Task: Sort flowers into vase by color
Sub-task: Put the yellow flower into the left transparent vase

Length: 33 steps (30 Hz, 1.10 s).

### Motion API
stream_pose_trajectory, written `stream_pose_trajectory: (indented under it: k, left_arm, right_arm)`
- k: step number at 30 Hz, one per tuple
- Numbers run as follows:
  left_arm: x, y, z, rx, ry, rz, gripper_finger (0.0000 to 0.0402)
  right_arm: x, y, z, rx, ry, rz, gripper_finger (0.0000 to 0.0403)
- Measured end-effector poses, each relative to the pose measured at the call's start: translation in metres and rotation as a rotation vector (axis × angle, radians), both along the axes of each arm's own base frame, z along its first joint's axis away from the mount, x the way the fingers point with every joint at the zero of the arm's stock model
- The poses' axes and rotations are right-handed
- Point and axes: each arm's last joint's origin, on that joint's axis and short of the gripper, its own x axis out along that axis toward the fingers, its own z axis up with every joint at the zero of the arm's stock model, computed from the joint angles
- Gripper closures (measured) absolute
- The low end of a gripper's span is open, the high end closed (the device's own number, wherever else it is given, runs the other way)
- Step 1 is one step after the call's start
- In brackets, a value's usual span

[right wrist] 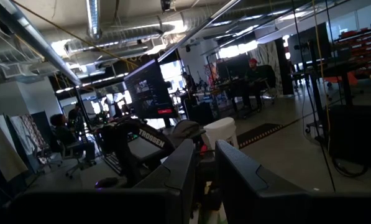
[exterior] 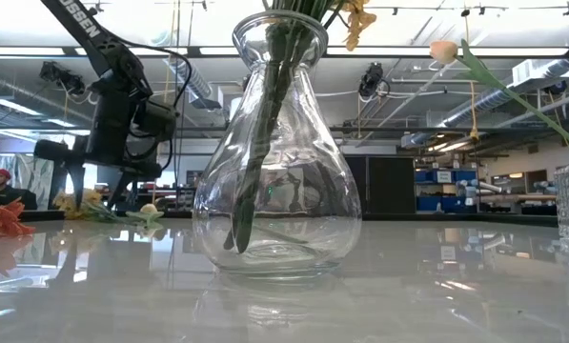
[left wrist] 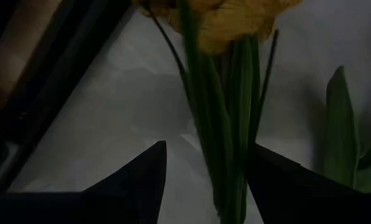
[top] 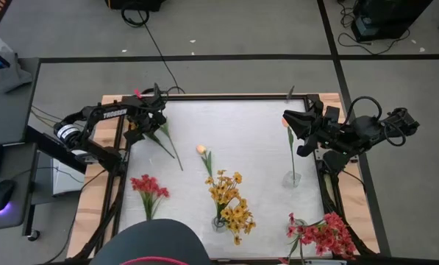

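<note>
While the left tool (top: 140,126) stands open astride a yellow flower's green stems (left wrist: 225,143), it rests low over the white tabletop (top: 241,140). Right tool (top: 298,126): raised at far right corner, fingers nearly closed, grip undeterminable.

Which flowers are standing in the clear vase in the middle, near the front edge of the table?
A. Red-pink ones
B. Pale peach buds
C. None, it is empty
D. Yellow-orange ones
D: from above, the yellow-orange flowers rise out of the middle vase, while the red-pink flowers are over at the right front corner.
</note>
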Motion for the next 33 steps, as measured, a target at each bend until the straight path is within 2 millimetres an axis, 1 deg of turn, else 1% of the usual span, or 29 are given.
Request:
stream_pose_trajectory:
  k: [4, 11, 15, 24, 33]
  left_arm:
    - [0.0004, -0.0008, -0.0057, 0.019, -0.016, 0.008, 0.0186]
    - [0.0005, -0.0003, -0.0060, 0.026, -0.018, 0.009, 0.0194]
    - [0.0006, -0.0003, -0.0060, 0.027, -0.018, 0.009, 0.0218]
    - [0.0005, -0.0003, -0.0060, 0.026, -0.018, 0.009, 0.0286]
    - [0.0005, -0.0003, -0.0060, 0.026, -0.018, 0.008, 0.0330]
  right_arm:
    - [0.0000, 0.0000, 0.0000, 0.000, 0.000, 0.000, 0.0328]
    - [0.0000, 0.0000, 0.0000, 0.000, 0.000, 0.000, 0.0328]
    - [0.0000, 0.0000, 0.0000, 0.000, 0.000, 0.000, 0.0328]
    - [0.0000, 0.0000, 0.0000, 0.000, 0.000, 0.000, 0.0328]
    - [0.0000, 0.0000, 0.0000, 0.000, 0.000, 0.000, 0.0328]
